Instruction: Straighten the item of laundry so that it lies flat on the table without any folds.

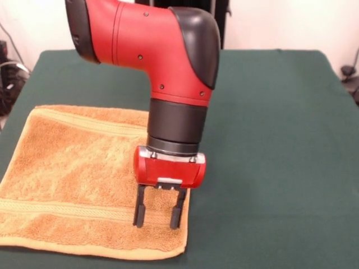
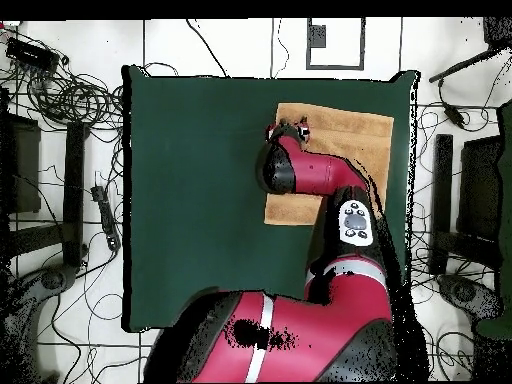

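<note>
The golden-orange towel (image 1: 73,179) lies spread on the dark green table (image 1: 269,145), at the left in the front view, with woven bands near its far and near edges. It looks flat with no large folds. No tag shows. My gripper (image 1: 159,216) is open and empty, fingers pointing down over the towel's right edge near its front right corner; I cannot tell whether the tips touch the cloth. In the overhead view the towel (image 2: 350,135) lies at the table's upper right and the gripper (image 2: 286,130) is at its left edge; the arm hides part of the towel.
The arm's red and black elbow (image 1: 157,45) reaches in from the top. The green table (image 2: 200,200) stretches wide to the towel's side. Cables and stands (image 2: 60,100) lie on the floor around the table.
</note>
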